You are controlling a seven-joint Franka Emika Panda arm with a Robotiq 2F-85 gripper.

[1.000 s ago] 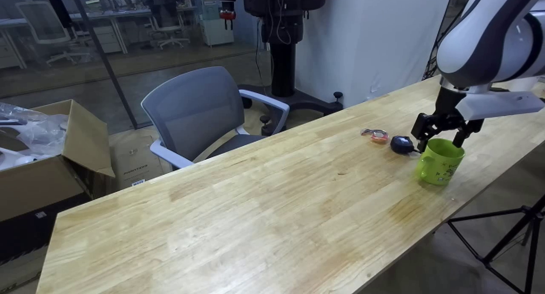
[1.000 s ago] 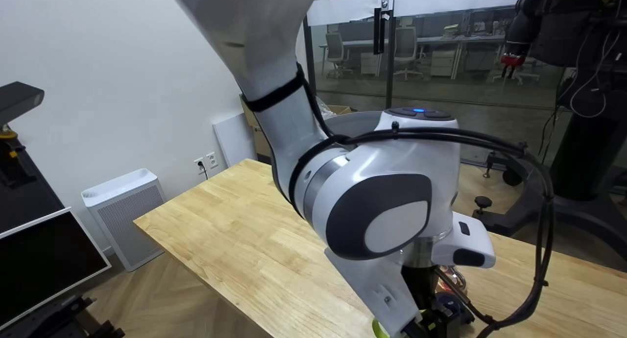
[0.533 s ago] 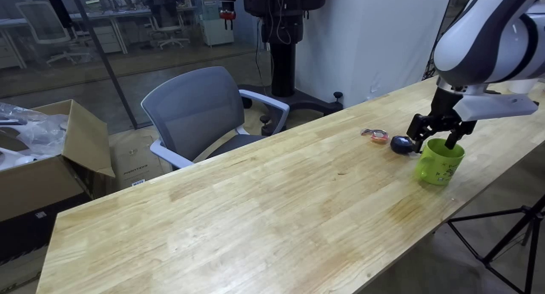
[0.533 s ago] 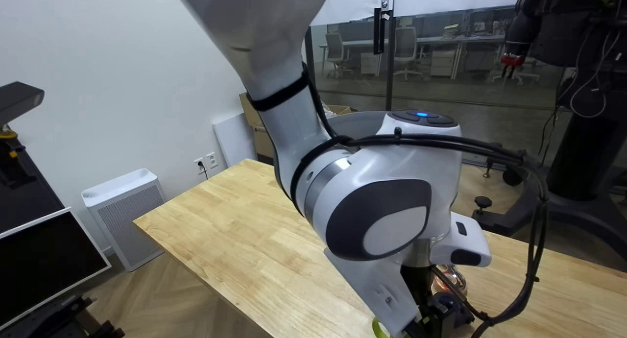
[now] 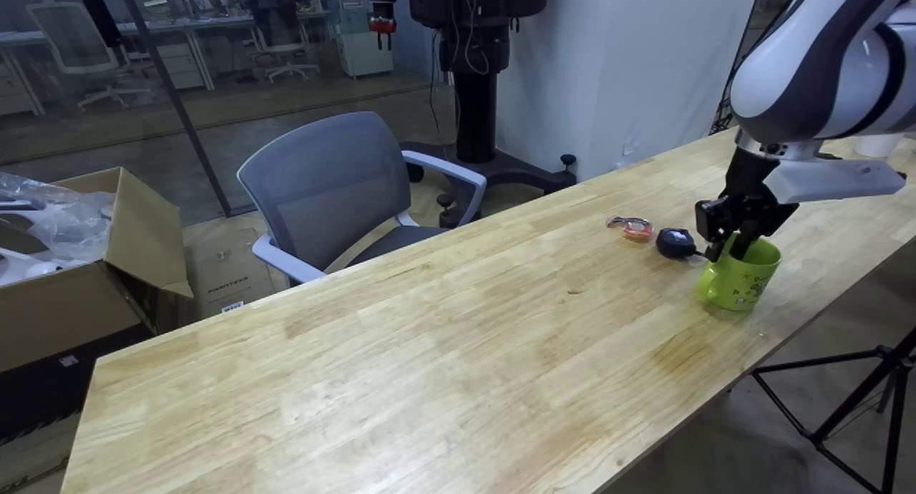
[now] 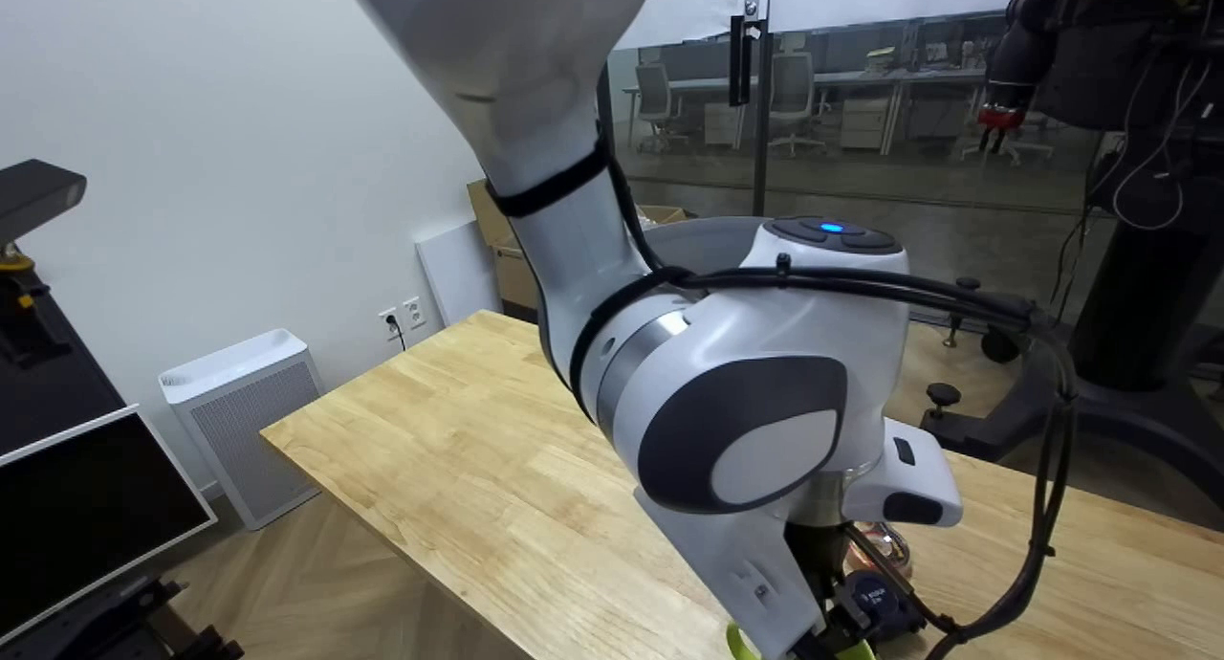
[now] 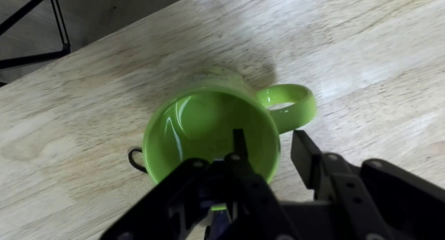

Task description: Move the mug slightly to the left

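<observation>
The mug (image 7: 208, 128) sits upright on a table (image 5: 444, 358), near one long edge. The gripper (image 7: 269, 141) is parted astride the rim, one finger inside, one outside beside the handle (image 7: 295, 116); best pinch the wall squarely, missing the handle, before sliding. The table stretches leftward in both exterior views.

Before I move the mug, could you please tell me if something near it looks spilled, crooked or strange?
In the wrist view, a thin black loop sticks out beside the mug, roughly opposite its handle. It looks odd because what it belongs to is hidden. The mug stands upright, and no spill shows.
</observation>
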